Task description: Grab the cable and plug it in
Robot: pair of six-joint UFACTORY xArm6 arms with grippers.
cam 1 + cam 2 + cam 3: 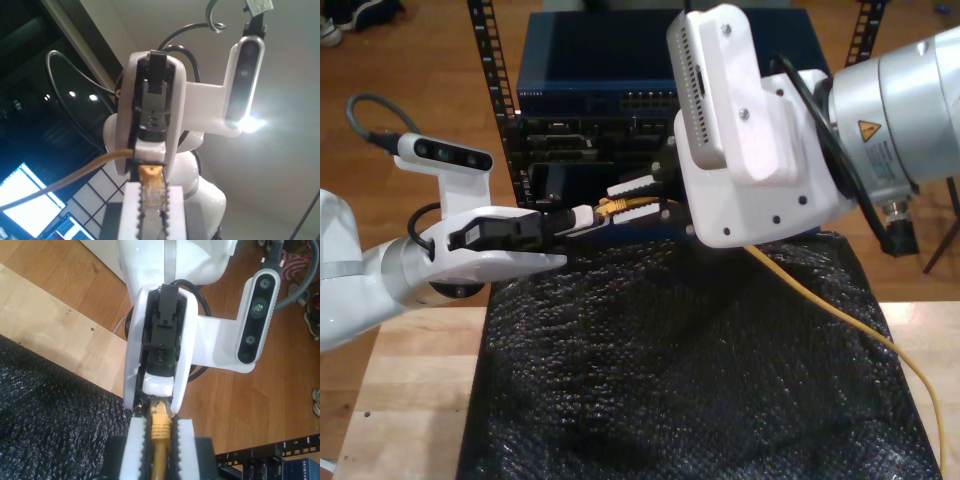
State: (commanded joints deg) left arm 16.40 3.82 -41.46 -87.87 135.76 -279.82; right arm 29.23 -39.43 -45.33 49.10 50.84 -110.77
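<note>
Toothed pads (131, 210) of my first gripper (150, 212) pinch the cable (75, 175) by its clear plug. My second gripper (160, 440) squeezes the orange boot too. Both pulling apart could make the plug slip or bend.

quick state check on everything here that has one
cable: not plugged in, tip end held in the air between both grippers
my first gripper: shut on the cable's tip
my second gripper: shut on the cable just behind the tip
</note>
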